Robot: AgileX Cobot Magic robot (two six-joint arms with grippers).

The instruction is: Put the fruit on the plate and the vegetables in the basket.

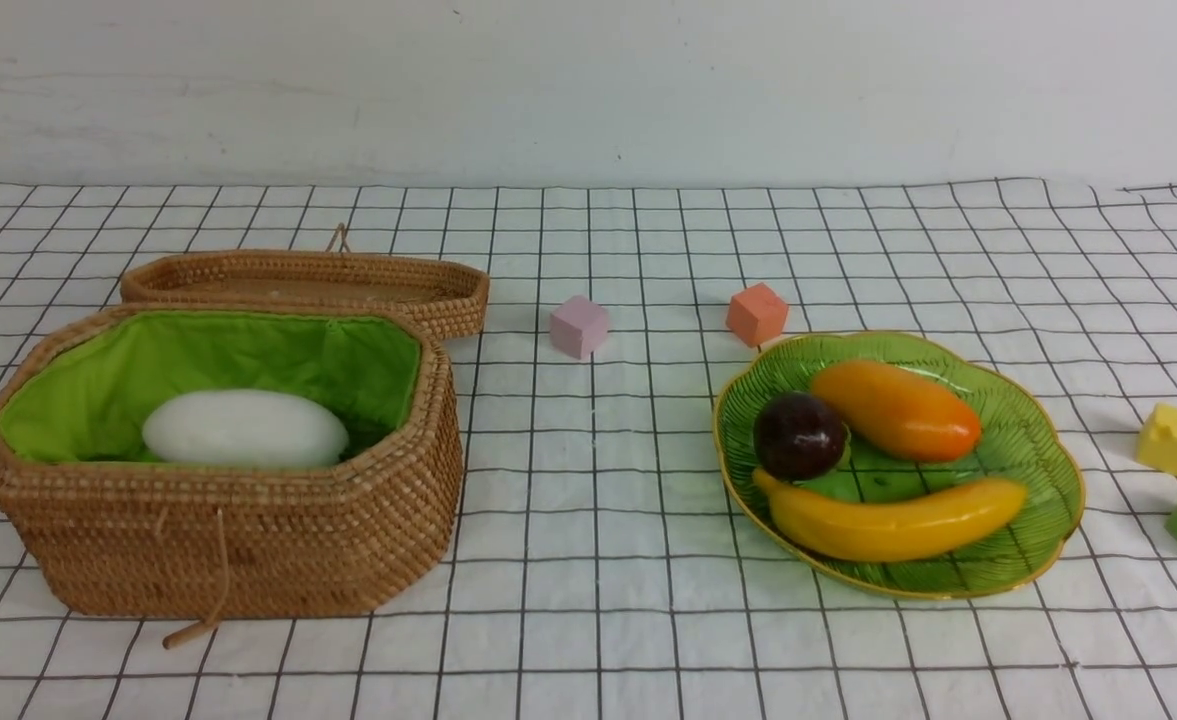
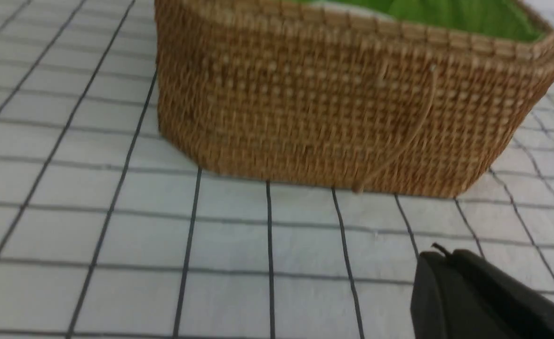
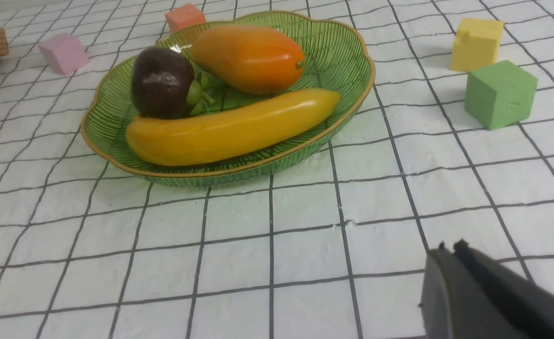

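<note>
Front view: no arm in sight; radish (image 1: pixel 245 428) in basket (image 1: pixel 228 540), banana (image 1: pixel 888 520), mangosteen (image 1: pixel 799 436) and mango (image 1: pixel 896 410) on plate (image 1: pixel 1038 450).

Left wrist: left gripper (image 2: pixel 439 256) closed, empty, basket ahead, apart.

Right wrist: right gripper (image 3: pixel 448 252) closed, empty; plate ahead, banana's long axis crosswise to it; nothing looks left to sort.

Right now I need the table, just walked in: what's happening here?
Nothing is being handled. The banana, mango and mangosteen lie on the green plate, and a white radish lies in the basket. Both arms are pulled back, the left gripper and right gripper shut and empty. Whether other vegetables lie under the radish cannot be seen.
</note>
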